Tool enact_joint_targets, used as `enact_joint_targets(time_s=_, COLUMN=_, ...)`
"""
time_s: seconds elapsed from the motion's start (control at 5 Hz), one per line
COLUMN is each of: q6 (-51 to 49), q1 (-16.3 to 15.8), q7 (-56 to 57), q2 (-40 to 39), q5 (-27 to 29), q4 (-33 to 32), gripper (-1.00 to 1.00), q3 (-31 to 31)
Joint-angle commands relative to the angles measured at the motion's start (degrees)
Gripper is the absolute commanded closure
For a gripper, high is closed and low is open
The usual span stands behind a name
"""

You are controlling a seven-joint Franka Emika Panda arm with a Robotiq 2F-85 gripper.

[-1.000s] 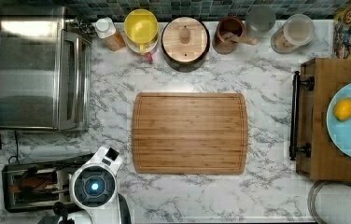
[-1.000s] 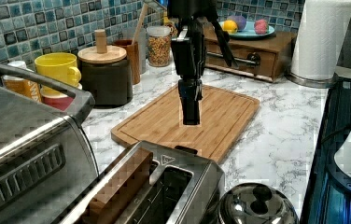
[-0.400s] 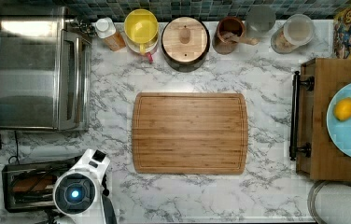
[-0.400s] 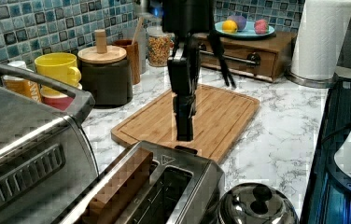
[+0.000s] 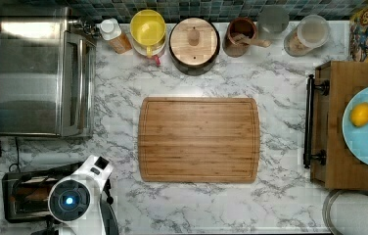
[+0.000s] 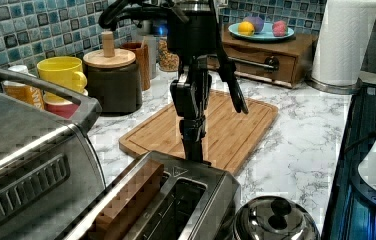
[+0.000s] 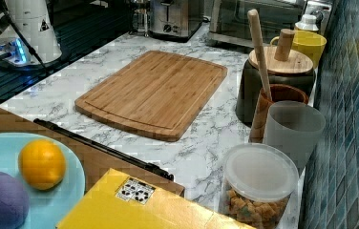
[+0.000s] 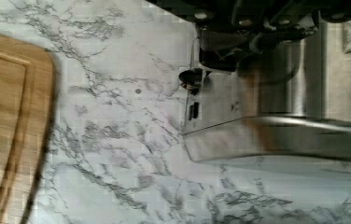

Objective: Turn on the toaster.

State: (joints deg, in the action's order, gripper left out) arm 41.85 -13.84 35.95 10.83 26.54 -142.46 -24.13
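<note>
**Ana:** Toaster (image 6: 176, 205) first, since it sits nearest in the left view: a steel box with two long slots, and what looks like a brown slice stands in the slot on the left view's left.

**Ben:** And from above?

**Ana:** It lies at the top view's lower left corner (image 5: 25, 193), on the marble counter (image 5: 113, 147), below the big toaster oven (image 5: 42, 73). The arm's white wrist covers its right end there.

**Ben:** How is the arm posed?

**Ana:** It hangs straight down. In the left view the gripper (image 6: 194, 150) points at the toaster's far end, its tip right at the top edge, just in front of the cutting board (image 6: 226, 125).

**Ben:** Fingers open or closed?

**Ana:** They look pressed together into one dark narrow column, holding nothing. Whether the tip touches the steel, I cannot tell.

**Ben:** The wrist view?

**Ana:** It shows the toaster's end face (image 8: 220, 112) with a dark round knob (image 8: 190, 78) and a small dark slot, under the dark gripper body.

**Ben:** Farther back?

**Ana:** Beyond the board: a yellow mug (image 6: 63, 72), a dark lidded jar (image 6: 110, 80), then a wooden box (image 6: 271, 55) carrying a blue plate (image 6: 261, 34) of fruit, and a paper towel roll (image 6: 343, 42).
</note>
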Motion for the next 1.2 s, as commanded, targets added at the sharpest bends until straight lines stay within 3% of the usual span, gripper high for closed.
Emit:
enact_joint_targets(time_s=0.2, q6=-3.1, q1=2.0, q7=-6.1, q2=-7.8, q5=-4.1, q4=4.6, gripper=1.00, q3=0.9)
enact_joint_targets(time_s=0.8, q6=3.5, q1=1.8, q7=1.7, q2=-12.0, q5=0.0, q4=-7.8, gripper=1.00, q3=2.3)
enact_joint_targets(time_s=1.2, q6=10.5, q1=-0.3, q7=-1.8, q2=-29.8, q5=-9.5, q4=-9.8, gripper=1.00, q3=2.5)
